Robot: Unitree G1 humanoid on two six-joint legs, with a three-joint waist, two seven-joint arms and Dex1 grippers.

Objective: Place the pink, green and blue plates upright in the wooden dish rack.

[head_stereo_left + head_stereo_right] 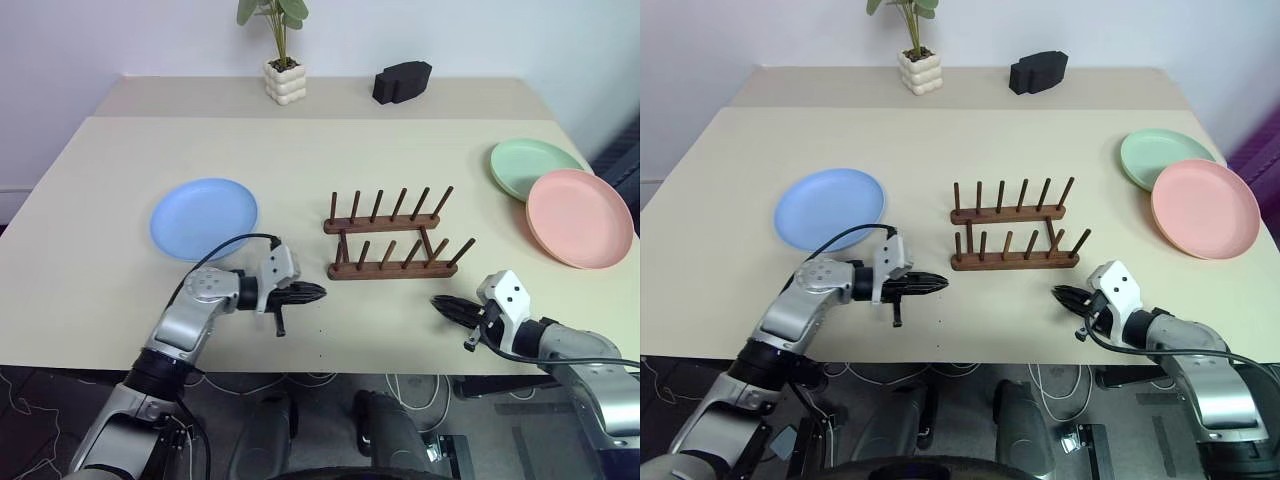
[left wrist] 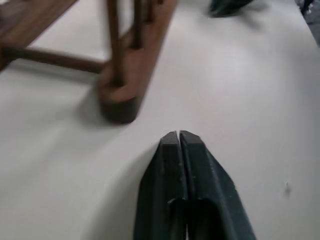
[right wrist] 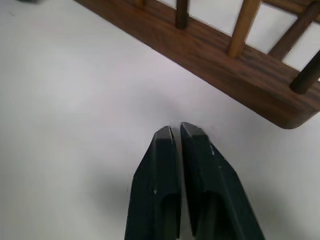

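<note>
Closest to you, your left gripper (image 1: 312,292) and right gripper (image 1: 443,305) sit low over the table (image 1: 100,200), fingers pressed together and holding nothing. Just past them stands the wooden dish rack (image 1: 395,236), still with no plates in it. Watch out: it is small and light, so a bump could slide it or tip it. The plates are thin and flat, so they may slip when you grab an edge. The blue plate (image 1: 204,218) lies flat to the left; the pink plate (image 1: 579,217) overlaps the green plate (image 1: 528,166) at the far right
</note>
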